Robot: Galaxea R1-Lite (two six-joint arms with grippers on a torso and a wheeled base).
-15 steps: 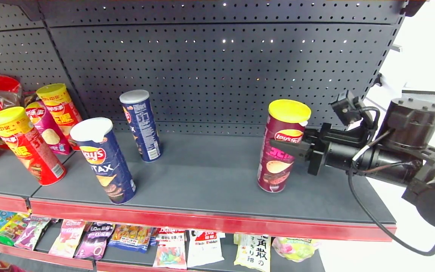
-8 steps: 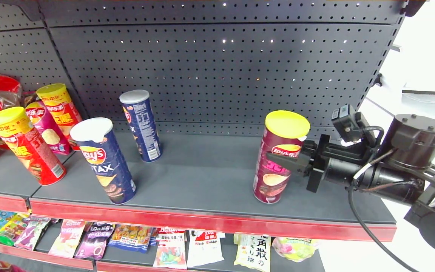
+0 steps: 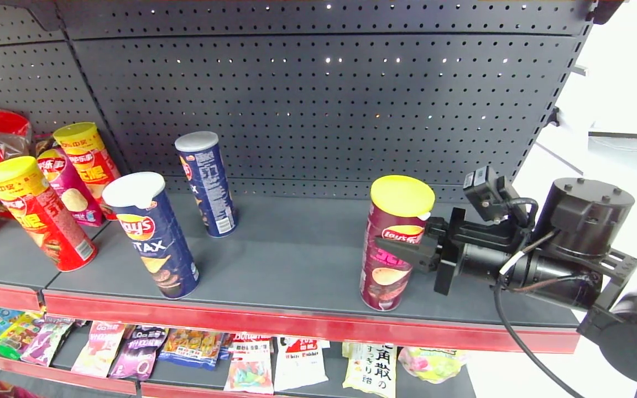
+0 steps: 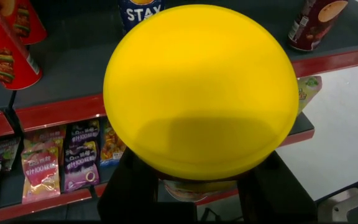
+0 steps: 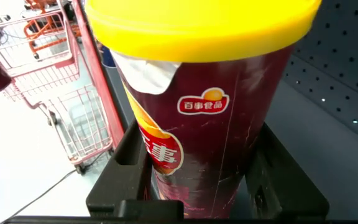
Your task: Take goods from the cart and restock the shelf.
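Note:
A maroon chip can with a yellow lid stands upright near the front right of the dark shelf board. My right gripper is shut on its middle from the right. The right wrist view has the same can between the black fingers of my right gripper. In the left wrist view, a second can's yellow lid sits close to the camera. My left gripper is shut on it, out in front of the shelf. That can's body is mostly hidden.
Two blue cans and several red and pink cans stand on the shelf's left half. The red front lip edges the board, with snack bags below. A wire cart stands on the floor beyond the shelf's front edge.
My right gripper has carried the maroon can left and toward the shelf's front edge, lower in the picture. The other cans have not moved.

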